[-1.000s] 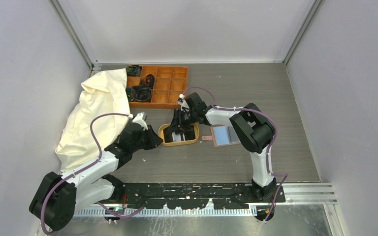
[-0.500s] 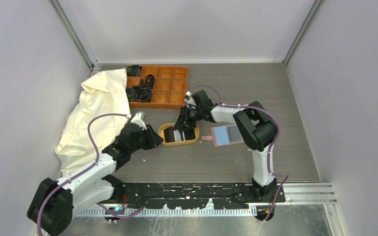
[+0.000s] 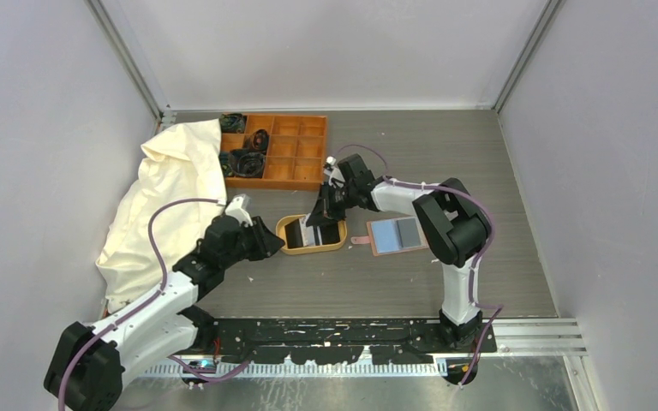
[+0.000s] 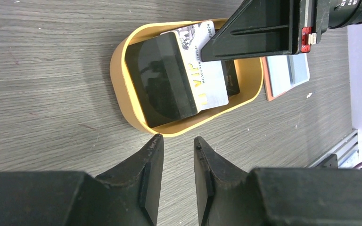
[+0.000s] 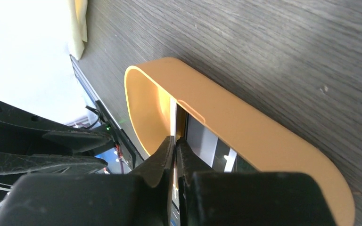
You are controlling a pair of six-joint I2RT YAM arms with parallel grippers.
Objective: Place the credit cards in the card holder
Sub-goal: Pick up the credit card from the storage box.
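The right end effector (image 5: 175,141) is pressed together on the edge of the pale card (image 4: 207,80), which lies among black cards (image 4: 162,77) in the oval tray (image 4: 122,94). The left end effector (image 4: 178,141) hovers just beside the tray, its fingers slightly spread and empty. The card holder (image 3: 394,235) lies open mid-table (image 3: 497,282), on the tray's right. This looks like the pick-up step. Next, the card needs lifting clear and carrying to the holder's pocket.

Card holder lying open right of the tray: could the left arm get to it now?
Probably not directly. The left hand sits at the left end of the tray, and that tray plus the right hand, pinching a pale card, lie between it and the card holder.
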